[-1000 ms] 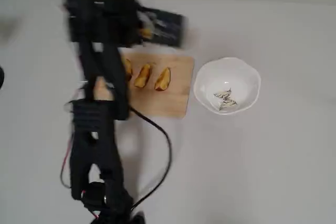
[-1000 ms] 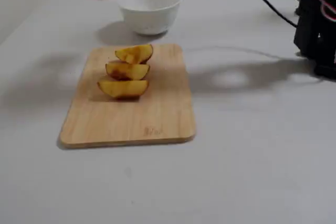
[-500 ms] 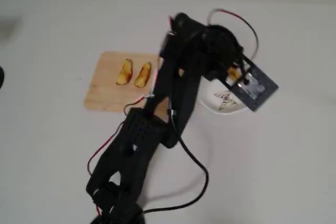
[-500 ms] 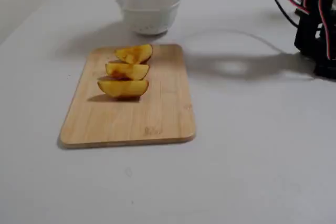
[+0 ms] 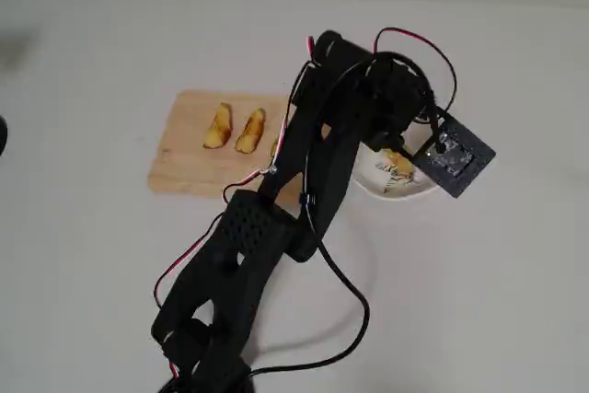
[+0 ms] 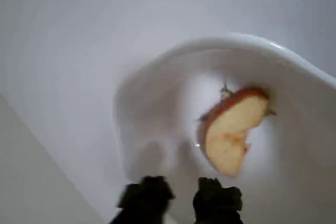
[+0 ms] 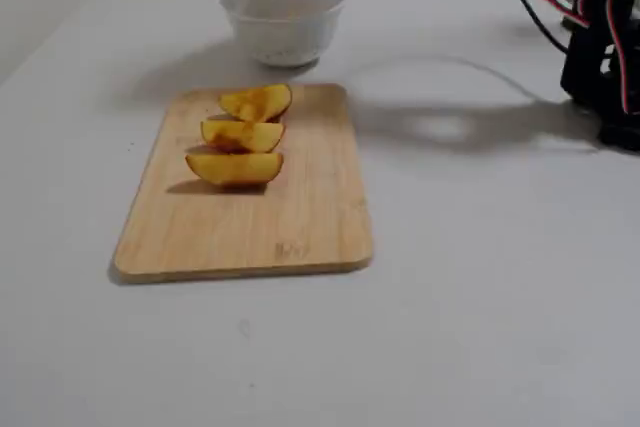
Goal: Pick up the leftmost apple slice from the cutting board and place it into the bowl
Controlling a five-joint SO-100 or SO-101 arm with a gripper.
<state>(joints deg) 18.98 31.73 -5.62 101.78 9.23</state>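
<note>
A pale-fleshed, red-skinned apple slice [image 6: 232,129] is lying inside the white bowl [image 6: 294,72], right of centre in the wrist view. The gripper [image 6: 180,195] is hovering empty at the bottom edge, fingers slightly apart.

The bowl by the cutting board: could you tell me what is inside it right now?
In the wrist view, one apple slice lies loose inside the bowl, near a grey mark. The open claw hovers above, empty. In the overhead view the arm covers part of the bowl; the fixed view cannot see inside.
</note>
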